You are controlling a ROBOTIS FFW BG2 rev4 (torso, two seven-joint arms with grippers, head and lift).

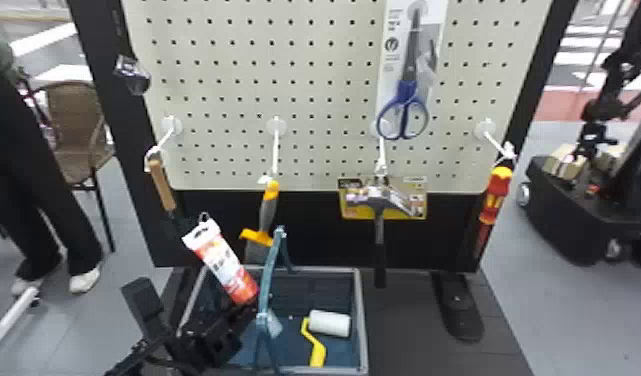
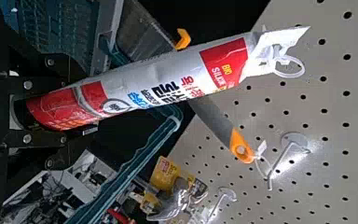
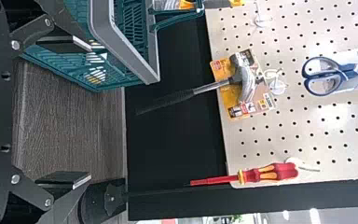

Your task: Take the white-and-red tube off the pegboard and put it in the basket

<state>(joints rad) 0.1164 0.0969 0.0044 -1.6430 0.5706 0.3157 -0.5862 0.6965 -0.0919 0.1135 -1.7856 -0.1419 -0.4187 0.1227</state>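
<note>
Head view, tube: the white-and-red tube (image 1: 226, 267) is off the pegboard (image 1: 324, 100), tilted, with its tabbed end up and to the left; its lower end appears over the basket's opening.
Head view, left gripper: the left gripper (image 1: 241, 307) is at the tube's lower end, its jaws clamped on it.
Head view, basket: the blue-green plastic basket with a grey rim (image 1: 362, 325) holds a white paint roller with a yellow handle (image 1: 329, 323); its handle (image 1: 269, 280) stands raised.
Head view, pegboard: blue-handled scissors (image 1: 408, 100), a black-gripped hammer (image 1: 379, 230), a grey-and-orange scraper (image 1: 268, 210) and a red-and-yellow screwdriver (image 1: 495, 195) hang on it.
Left wrist view, tube: its red end sits between the jaws; a clear ring (image 2: 291, 66) loops through its white tab.
Right wrist view, right gripper: the jaws (image 3: 86, 112) stand wide apart, nothing between them, near the basket.
</note>
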